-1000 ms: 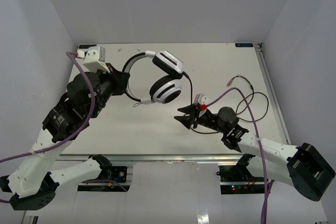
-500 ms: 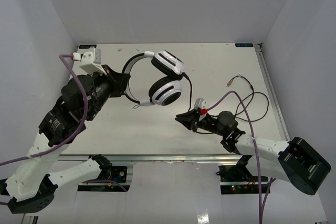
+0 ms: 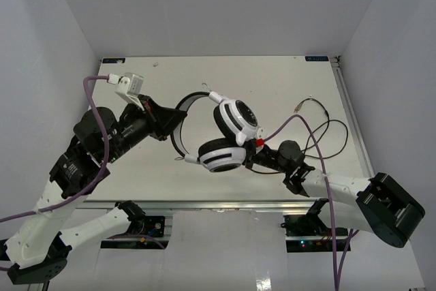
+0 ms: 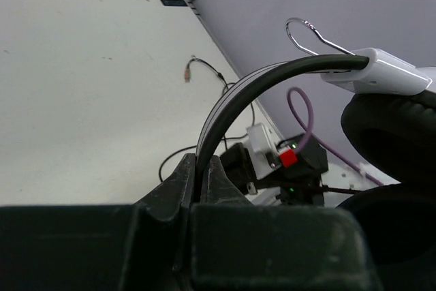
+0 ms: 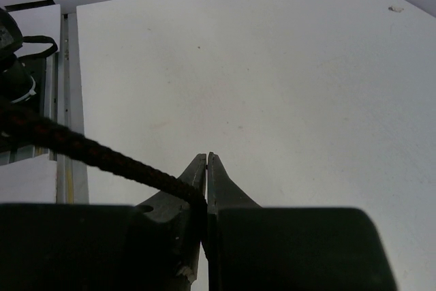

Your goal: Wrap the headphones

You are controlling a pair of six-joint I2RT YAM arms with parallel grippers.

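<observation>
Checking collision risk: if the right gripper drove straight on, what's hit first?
Likely the far side wall: the wrist view shows only bare tabletop and that wall beyond the right gripper, shut on the black cord. From above, the lower ear cup overlaps its tip; depth unclear.

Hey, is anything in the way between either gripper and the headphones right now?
Nothing visible stands between them. The left gripper is shut on the headband of the headphones, and the right gripper is shut on the cord.

Both arms reach inward, left claw [image 4: 203,168] and right claw [image 5: 206,163] each pinched tight.
</observation>
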